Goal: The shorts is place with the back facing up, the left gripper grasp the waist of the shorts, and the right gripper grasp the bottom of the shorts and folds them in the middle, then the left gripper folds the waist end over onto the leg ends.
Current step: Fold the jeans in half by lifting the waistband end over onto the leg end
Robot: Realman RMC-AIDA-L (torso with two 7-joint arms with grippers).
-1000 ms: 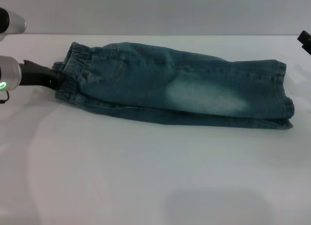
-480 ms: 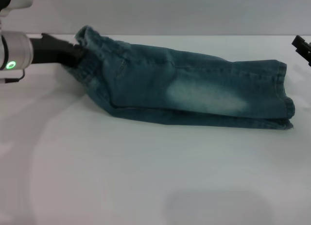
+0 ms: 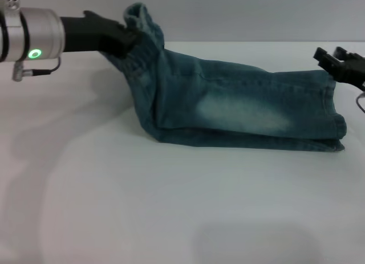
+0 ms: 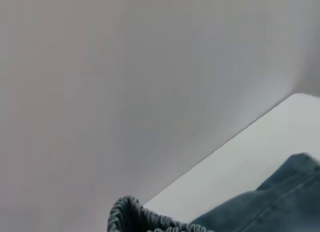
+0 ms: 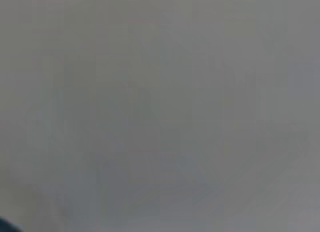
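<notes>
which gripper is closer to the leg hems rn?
Right. The right gripper hovers just above the leg hems; the left gripper grips the waistband at the far end.

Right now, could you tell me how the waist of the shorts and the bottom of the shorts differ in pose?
The waist of the shorts is lifted off the table in the left gripper; the bottom of the shorts lies flat, ungripped. The waist is puckered, the bottom straight-hemmed. Both are faded blue-green denim.

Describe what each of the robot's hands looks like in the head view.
The left hand has black fingers on a black neck, joined to a silver cylindrical wrist with a glowing green ring light and a thin dark cable looping beneath. The right hand is a small black claw with jagged fingers; a thin cable trails beside it.
</notes>
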